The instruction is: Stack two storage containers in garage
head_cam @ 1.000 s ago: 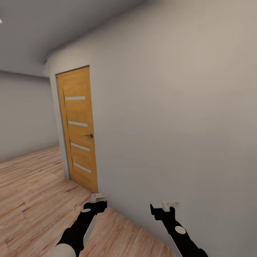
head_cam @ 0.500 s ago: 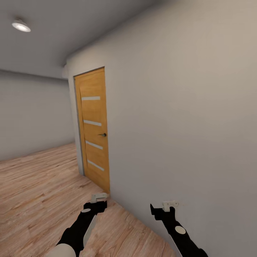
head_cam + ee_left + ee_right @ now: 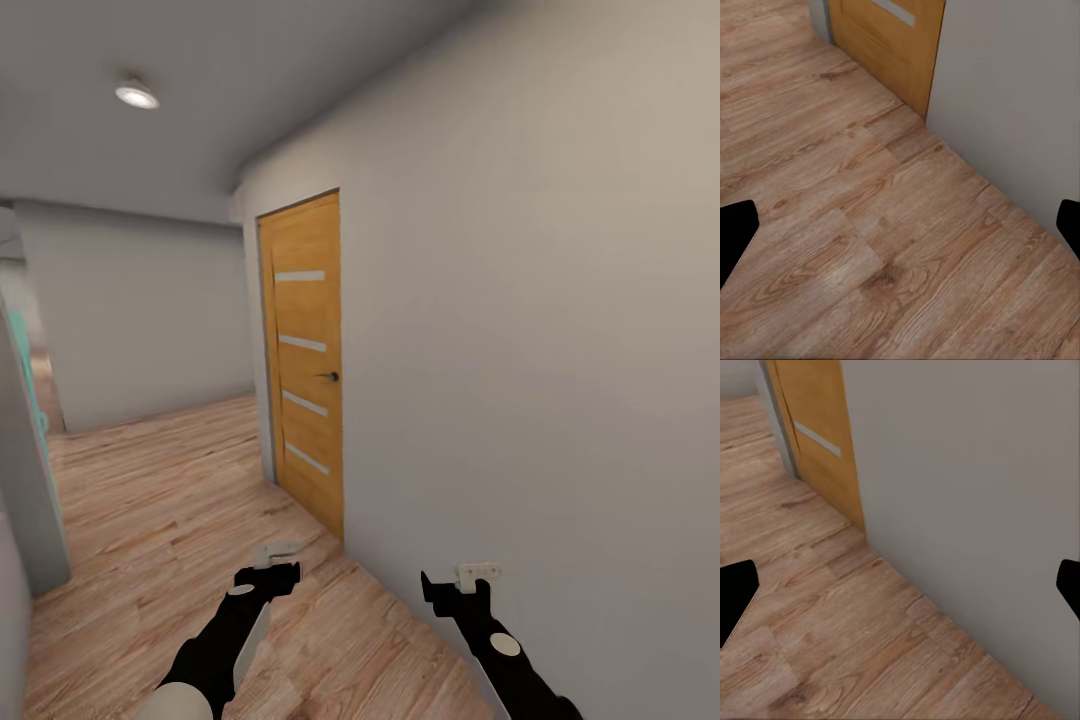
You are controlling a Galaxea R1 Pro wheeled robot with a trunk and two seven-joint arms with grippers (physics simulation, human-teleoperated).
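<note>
The robot is standing in a hallway with a light wood plank floor (image 3: 150, 500). A closed wooden door (image 3: 305, 365) with four pale stripes and a small dark handle (image 3: 328, 376) is sitting in the long grey wall (image 3: 540, 330). The left gripper (image 3: 277, 561) is hanging low, near the door's bottom corner, its fingers spread wide with nothing between them. The right gripper (image 3: 467, 580) is hanging farther from the door, close to the wall, also spread wide and holding nothing. A round ceiling light (image 3: 136, 95) is glowing up high, past the door. I am seeing no orange-red boxes here.
</note>
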